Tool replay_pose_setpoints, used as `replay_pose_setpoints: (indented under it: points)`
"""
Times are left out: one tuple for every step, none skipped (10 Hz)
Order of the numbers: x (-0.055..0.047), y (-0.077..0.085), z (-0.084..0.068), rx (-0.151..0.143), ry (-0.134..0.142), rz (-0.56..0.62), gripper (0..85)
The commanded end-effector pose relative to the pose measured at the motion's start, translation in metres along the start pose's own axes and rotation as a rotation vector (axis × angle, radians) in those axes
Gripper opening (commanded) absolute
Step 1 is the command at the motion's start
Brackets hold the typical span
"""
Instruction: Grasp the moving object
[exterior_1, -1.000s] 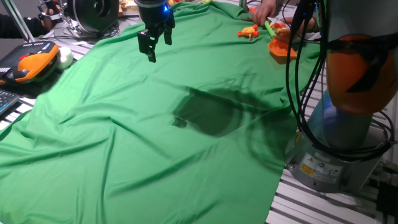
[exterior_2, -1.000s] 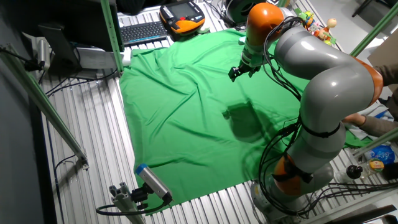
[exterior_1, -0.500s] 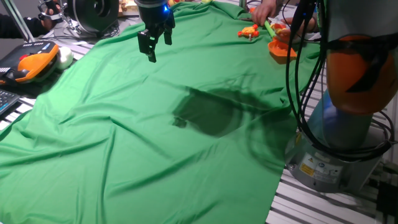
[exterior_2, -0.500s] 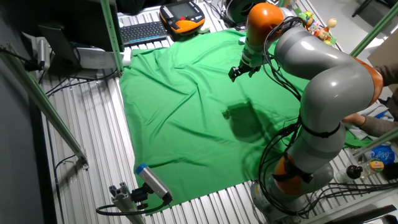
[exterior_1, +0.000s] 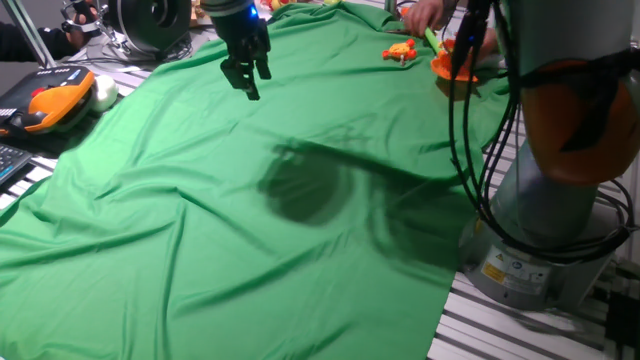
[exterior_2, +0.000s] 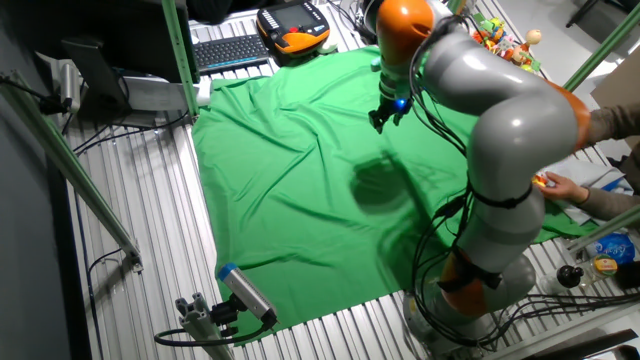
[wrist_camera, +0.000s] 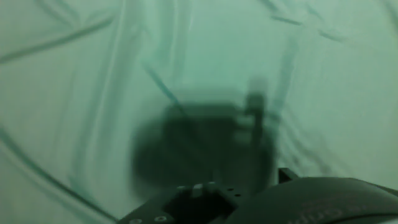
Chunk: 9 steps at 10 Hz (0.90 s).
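The tiny whitish-silver moving object does not show in any view. My gripper (exterior_1: 246, 78) hangs open and empty above the far part of the green cloth (exterior_1: 200, 230), fingers pointing down. It also shows in the other fixed view (exterior_2: 380, 120), above the cloth's far half. Its dark shadow (exterior_1: 298, 187) lies on the cloth's middle. The hand view is blurred and shows only wrinkled cloth (wrist_camera: 93, 74) and that shadow (wrist_camera: 205, 146).
A person's hand (exterior_1: 425, 14) is at the far right edge by an orange scoop (exterior_1: 447, 64) with a green handle and orange-red toys (exterior_1: 400, 51). My arm's base (exterior_1: 550, 250) stands at the right. An orange pendant (exterior_1: 45, 105) and a keyboard (exterior_2: 232, 50) lie off the cloth.
My arm has swung; the gripper turned slightly. Its shadow on the cloth slid left. The orange scoop has moved a little at the far right.
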<state>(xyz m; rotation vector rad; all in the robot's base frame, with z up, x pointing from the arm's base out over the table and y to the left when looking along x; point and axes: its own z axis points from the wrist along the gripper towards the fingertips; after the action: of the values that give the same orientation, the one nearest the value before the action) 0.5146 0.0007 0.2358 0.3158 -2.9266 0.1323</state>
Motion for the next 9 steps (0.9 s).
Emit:
replay_pose_setpoints:
  points:
    - [0.0001, 0.0, 0.0, 0.008, 0.041, -0.037, 0.0]
    - [0.0003, 0.0, 0.0, 0.008, 0.039, -0.038, 0.0]
    - [0.0006, 0.0001, 0.0, 0.01, 0.035, -0.04, 0.0]
    - [0.0006, 0.0001, 0.0001, 0.01, 0.033, -0.041, 0.0]
    - [0.0009, -0.0002, 0.0002, 0.007, 0.028, -0.041, 0.0]
    - [0.0011, -0.0005, 0.0003, 0.005, 0.023, -0.026, 0.0]
    - [0.0012, -0.0006, 0.0003, 0.003, 0.019, -0.024, 0.0]
    - [0.0011, -0.0004, 0.0002, 0.005, 0.023, -0.028, 0.0]
    - [0.0011, -0.0004, 0.0002, 0.006, 0.023, -0.027, 0.0]
